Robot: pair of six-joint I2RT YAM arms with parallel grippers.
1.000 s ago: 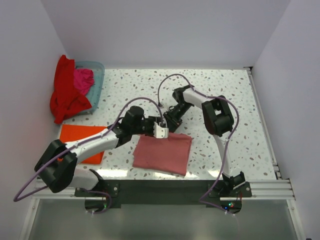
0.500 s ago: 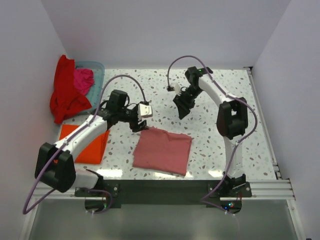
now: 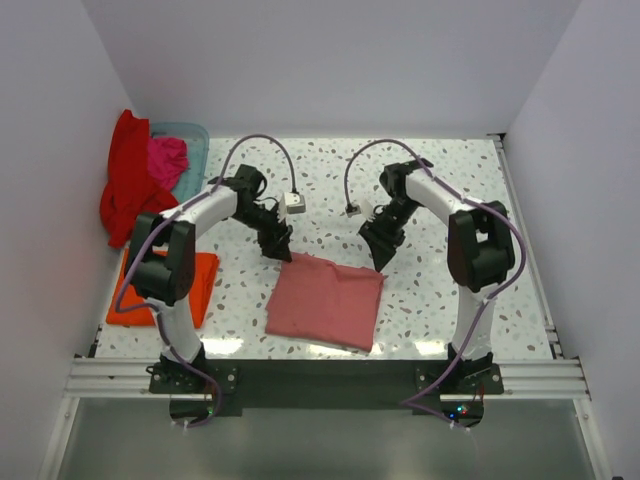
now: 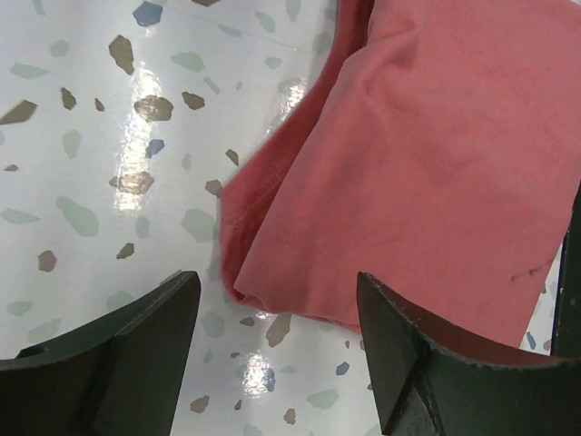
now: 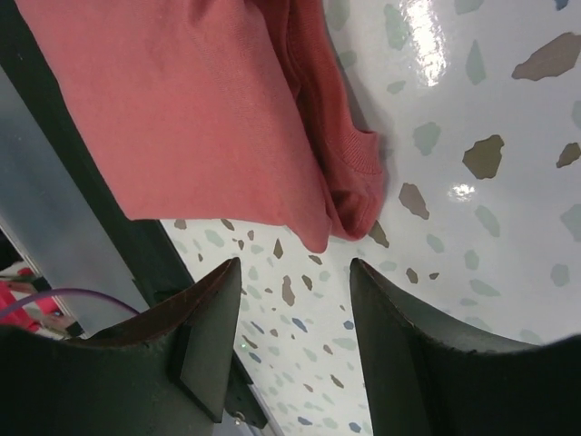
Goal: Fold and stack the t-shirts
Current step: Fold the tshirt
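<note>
Lowered the left tool toward the pink tee (image 3: 325, 302), raised the right one and pulled them apart since a second ago, lol. Seeing the left tool (image 3: 277, 243) released, jaws spread, nothing between them, parked just off the tee's upper-left corner. Same deal with the right tool (image 3: 382, 250): spread wide and empty, by the upper-right corner. Left the tee folded flat on the worktop (image 3: 450, 190), bottom centre of the frame. Orange tee (image 3: 200, 278) flat at lower left, partly under the left arm. Red tee (image 3: 128, 190) draped over the basket (image 3: 196, 140) at upper left, magenta tee (image 3: 167, 160) inside.
</note>
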